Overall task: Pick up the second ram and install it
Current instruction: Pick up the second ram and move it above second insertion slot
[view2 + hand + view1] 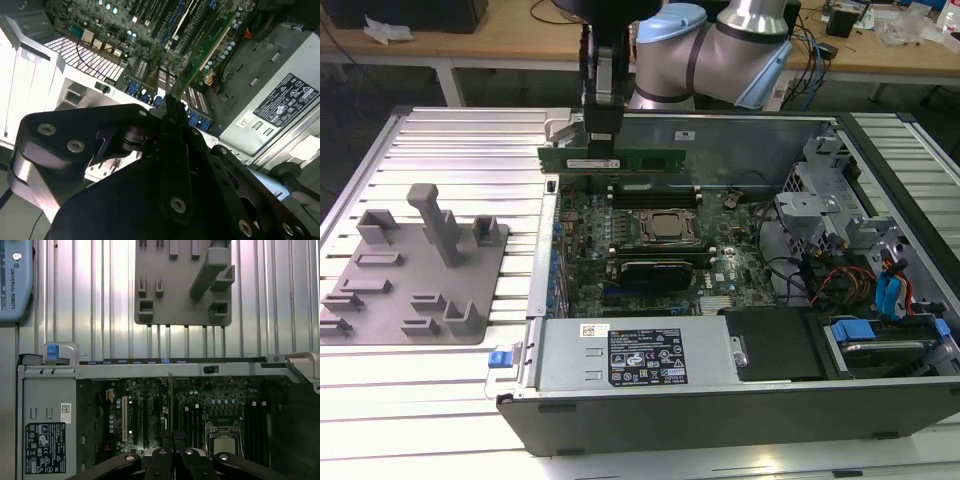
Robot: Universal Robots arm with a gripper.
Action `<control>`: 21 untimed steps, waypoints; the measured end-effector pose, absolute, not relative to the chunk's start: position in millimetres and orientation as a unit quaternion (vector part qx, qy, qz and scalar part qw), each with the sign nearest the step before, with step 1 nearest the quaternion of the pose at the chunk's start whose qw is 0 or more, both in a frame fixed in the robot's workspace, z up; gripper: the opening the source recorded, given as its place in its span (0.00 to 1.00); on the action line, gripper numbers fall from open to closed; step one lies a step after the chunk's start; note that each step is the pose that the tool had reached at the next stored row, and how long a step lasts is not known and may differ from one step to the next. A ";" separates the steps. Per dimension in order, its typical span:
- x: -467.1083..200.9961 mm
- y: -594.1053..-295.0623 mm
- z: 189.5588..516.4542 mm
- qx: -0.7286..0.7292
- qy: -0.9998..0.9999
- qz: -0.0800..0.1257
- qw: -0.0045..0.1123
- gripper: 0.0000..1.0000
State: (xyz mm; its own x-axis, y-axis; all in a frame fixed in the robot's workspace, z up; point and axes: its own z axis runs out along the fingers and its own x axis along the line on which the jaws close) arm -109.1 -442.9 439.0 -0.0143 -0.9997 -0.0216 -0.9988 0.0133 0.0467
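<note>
My gripper [603, 142] is shut on the second ram [620, 159], a long dark-green stick held level on its long edge above the back part of the motherboard [650, 240] inside the open computer case. It hangs a little above the black memory slots [645, 190], apart from them. In the second wrist view the ram [205, 52] runs out edge-on from the gripper [169, 102] over the board. In the first wrist view the ram [170, 400] is a thin upright line rising from the gripper [172, 436].
A grey fixture plate [415, 280] with upright blocks lies on the ribbed table at the exterior view's left, also in the first wrist view [182, 282]. The case holds a CPU socket [667, 228], a power supply [640, 355] and drive bays with cables [860, 260].
</note>
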 end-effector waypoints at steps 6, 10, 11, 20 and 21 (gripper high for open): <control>-82.5 -442.9 439.0 0.702 -0.712 -0.024 0.009 0.09; -66.0 -442.9 438.9 0.702 -0.712 -0.024 0.009 0.09; -55.6 -442.9 438.2 0.702 -0.712 -0.025 0.010 0.09; -43.2 -441.9 427.3 0.702 -0.712 -0.029 0.013 0.09; -43.3 -440.9 425.8 0.702 -0.712 -0.029 0.013 0.09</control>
